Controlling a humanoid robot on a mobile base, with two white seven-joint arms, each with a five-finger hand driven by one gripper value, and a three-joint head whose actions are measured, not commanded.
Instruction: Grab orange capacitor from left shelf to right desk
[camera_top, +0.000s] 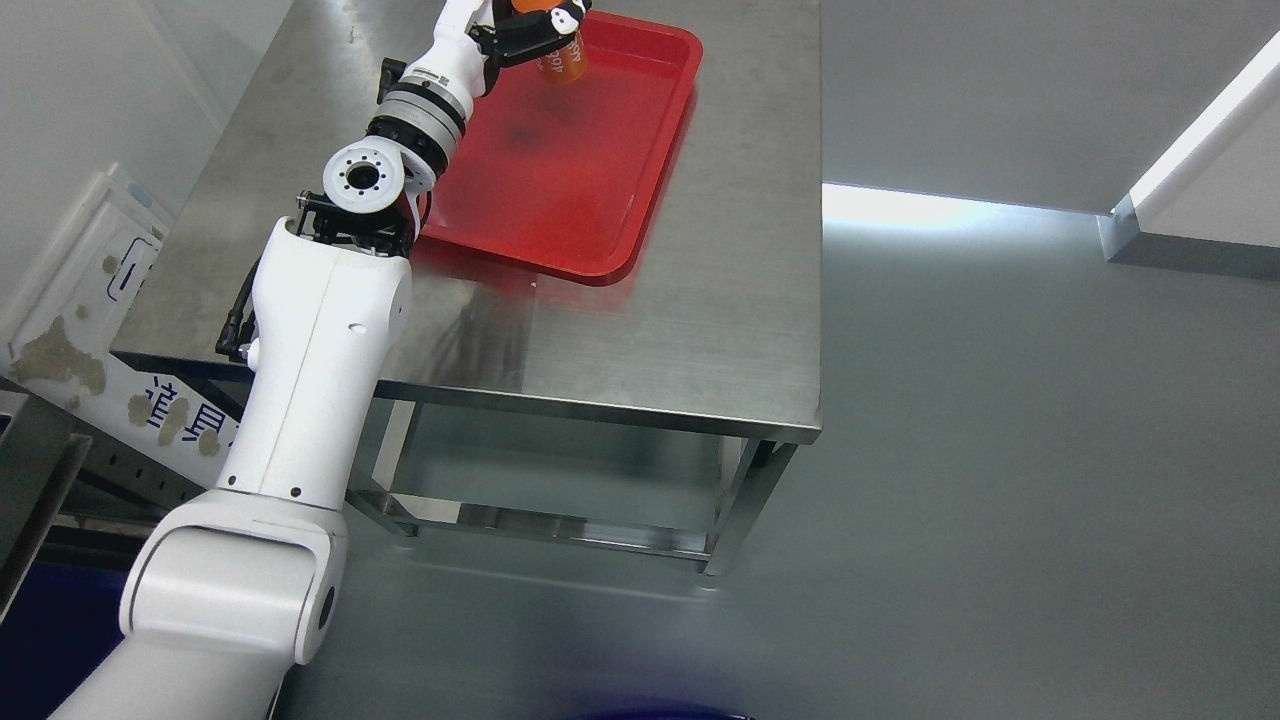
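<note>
Table (640, 330): brushed stainless steel, rectangular, matte sheen with faint streaks; angle-iron legs and a lower steel rail beneath. Its far end is cut off by the top edge of the frame.

Tray (600, 170): glossy red plastic, rectangular, rounded corners, raised lip. Lies flat on the table toward its far part, skewed to the table's edges. Its near left corner is hidden behind the arm; its far left part runs out of frame.

Capacitor (562, 58): orange cylinder with white print too small to read, tilted, held above the tray's far end. Whether it touches the tray floor cannot be told. A dull shadow lies on the tray surface just below it. Its upper end is cut off by the frame.

Left hand (535, 25): black and white fingers closed around the capacitor; mostly cropped at the top edge.

Left arm (320, 330): smooth white shell, black ribbed wrist joints, metal flange with a ring of holes; reaches from the lower left across the table's left side to the tray.

Floor (1000, 450): grey, smooth, reflective, right of the table.

Sign (90, 330): white board, blue characters, stained, left of the table, partly hidden.
</note>
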